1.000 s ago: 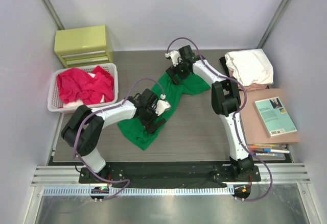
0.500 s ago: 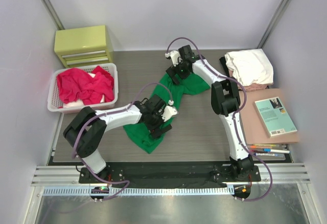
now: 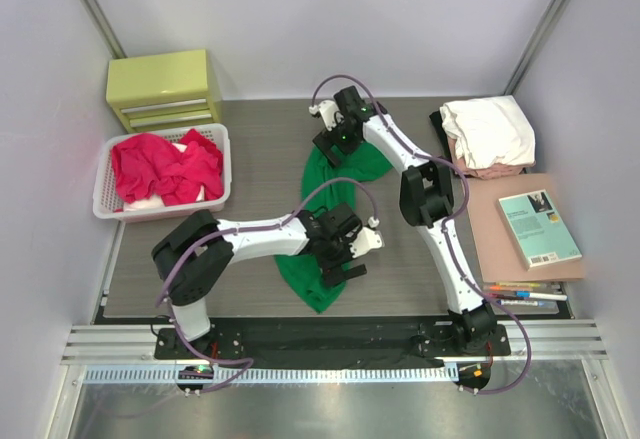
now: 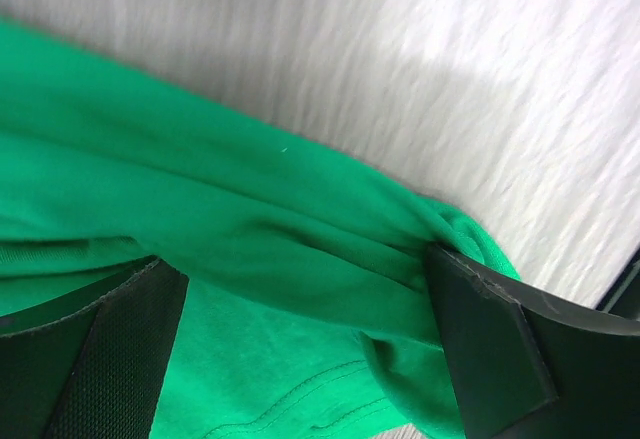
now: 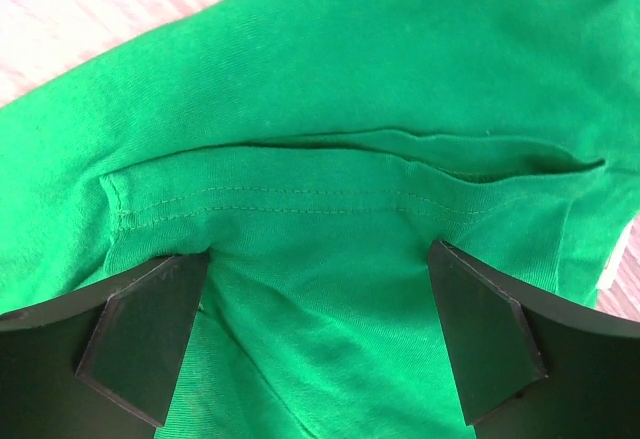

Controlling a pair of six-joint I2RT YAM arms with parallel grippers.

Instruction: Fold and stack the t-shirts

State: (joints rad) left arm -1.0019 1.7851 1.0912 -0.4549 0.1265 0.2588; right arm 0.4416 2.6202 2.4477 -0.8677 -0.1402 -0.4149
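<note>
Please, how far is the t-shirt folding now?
Done: a white cloth t-shirt lies folded atop the pile at the right. In hand: the left gripper and the right gripper stand open over the crumpled bright green cloth t-shirt. Remaining: fold it, then the red cloth t-shirts in the white slatted plastic basket.

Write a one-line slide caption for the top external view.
Left gripper at the near end, right gripper at the far end of the green t-shirt; red shirts fill the basket.
</note>
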